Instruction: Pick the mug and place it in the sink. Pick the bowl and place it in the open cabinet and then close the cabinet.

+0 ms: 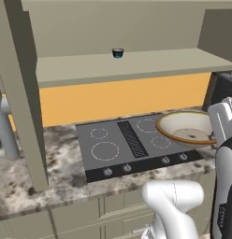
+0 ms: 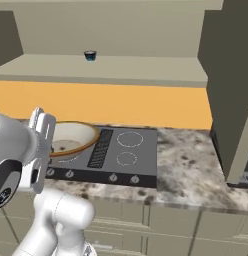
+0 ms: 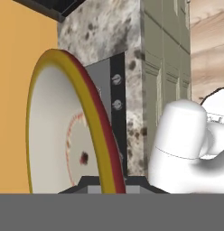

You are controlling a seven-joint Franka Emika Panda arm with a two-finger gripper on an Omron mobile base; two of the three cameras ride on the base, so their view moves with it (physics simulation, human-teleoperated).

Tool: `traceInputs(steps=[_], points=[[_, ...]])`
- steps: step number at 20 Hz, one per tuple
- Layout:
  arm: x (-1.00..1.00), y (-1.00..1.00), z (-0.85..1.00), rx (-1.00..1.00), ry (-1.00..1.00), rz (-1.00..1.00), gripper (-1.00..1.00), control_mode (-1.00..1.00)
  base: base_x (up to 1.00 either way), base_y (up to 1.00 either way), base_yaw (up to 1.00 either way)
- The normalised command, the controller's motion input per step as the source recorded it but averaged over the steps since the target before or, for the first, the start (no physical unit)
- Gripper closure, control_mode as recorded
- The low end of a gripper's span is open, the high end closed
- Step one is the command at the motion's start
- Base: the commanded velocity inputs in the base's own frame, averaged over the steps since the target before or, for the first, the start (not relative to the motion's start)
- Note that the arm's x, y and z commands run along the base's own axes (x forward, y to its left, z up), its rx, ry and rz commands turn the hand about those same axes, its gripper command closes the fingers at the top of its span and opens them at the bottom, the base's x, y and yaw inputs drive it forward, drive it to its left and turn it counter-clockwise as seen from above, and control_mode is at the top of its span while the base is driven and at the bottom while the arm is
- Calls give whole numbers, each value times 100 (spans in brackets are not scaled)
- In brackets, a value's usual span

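Observation:
The cream bowl point(image 1: 185, 127) with its orange-brown rim hangs tilted above the right side of the cooktop, and my gripper point(image 1: 213, 138) is shut on its near rim. From the other side the bowl point(image 2: 71, 136) sits just right of my gripper point(image 2: 51, 149). In the hand view the bowl point(image 3: 64, 131) stands on edge, its rim running down between my gripper's point(image 3: 107, 182) finger tips. Above, the cabinet point(image 1: 136, 63) stands open, with its inner shelf point(image 2: 111, 69) bare apart from a small cup. The mug and the sink are out of view.
A tiny dark blue cup point(image 1: 118, 53) stands on the cabinet shelf. The open door point(image 1: 24, 93) hangs at the left, the other door point(image 2: 228, 90) at the right. A dark cooktop point(image 1: 122, 144) with knobs lies in the speckled counter point(image 2: 191, 160). A black appliance point(image 1: 224, 86) stands far right.

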Motion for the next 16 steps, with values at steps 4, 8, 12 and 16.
traceInputs(steps=[4, 8, 12, 16], points=[[0, 0, 0, 0, 0, 0, 100, 100, 32, -9, -10], [0, 0, 0, 0, 0, 0, 100, 100, -2, -7, -5], [0, 0, 0, 0, 0, 0, 100, 100, 0, -17, -6], [0, 0, 0, 0, 0, 0, 100, 100, 0, -24, -5]])
